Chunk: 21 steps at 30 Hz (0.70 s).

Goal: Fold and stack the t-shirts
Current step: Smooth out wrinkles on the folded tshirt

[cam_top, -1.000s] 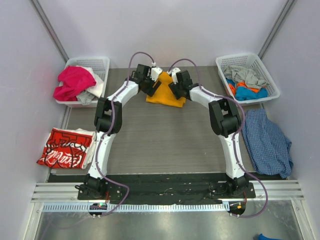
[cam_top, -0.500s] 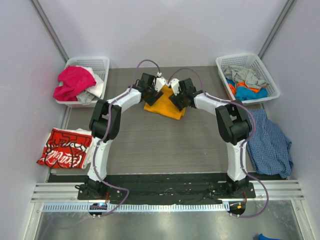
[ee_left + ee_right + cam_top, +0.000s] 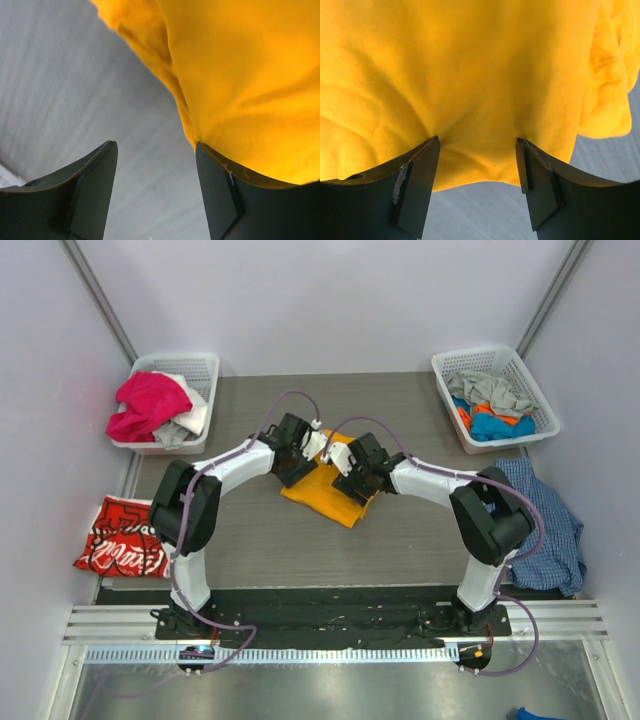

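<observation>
Nearest, well left of the left fingers point(image 3: 95, 190), a red t-shirt point(image 3: 130, 538) with white lettering lies flat. A blue checked cloth point(image 3: 548, 530) lies right of the right fingers point(image 3: 415, 185). Mid-table point(image 3: 400, 540), the orange-yellow t-shirt point(image 3: 325, 495) lies folded beneath both pairs. Left fingers are spread, with bare table in the gap and the cloth edge against one tip only. Right fingers are spread, both tips on the cloth, nothing pinched. Farther out, the left basket point(image 3: 200, 360) and right basket point(image 3: 480, 352) hold clothes.
</observation>
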Tool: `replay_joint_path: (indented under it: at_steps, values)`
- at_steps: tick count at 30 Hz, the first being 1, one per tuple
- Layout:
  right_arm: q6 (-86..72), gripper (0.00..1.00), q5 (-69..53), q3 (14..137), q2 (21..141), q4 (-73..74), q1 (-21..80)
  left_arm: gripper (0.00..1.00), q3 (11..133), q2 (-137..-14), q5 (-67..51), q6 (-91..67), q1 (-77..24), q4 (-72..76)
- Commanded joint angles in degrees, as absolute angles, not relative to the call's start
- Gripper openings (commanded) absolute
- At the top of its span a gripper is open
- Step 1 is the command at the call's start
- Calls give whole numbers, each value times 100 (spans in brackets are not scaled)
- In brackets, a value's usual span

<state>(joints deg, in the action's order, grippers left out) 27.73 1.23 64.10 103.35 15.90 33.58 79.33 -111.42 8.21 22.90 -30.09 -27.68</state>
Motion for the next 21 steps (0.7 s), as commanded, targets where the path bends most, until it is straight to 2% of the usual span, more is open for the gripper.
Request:
replay_joint_path:
  at_steps: [1, 12, 21]
  values:
    - [2769, 71, 79, 6100, 9818, 1828, 3638, 67, 7410, -10356, 967, 2075, -3155, -3129]
    - [2654, 72, -167, 5634, 9422, 1775, 4473, 66, 6267, -9212, 1063, 1538, -3542, -3112]
    - [2628, 72, 272, 5476, 9273, 1688, 4790, 66, 6389, -8842, 1301, 1678, -3498, -2744]
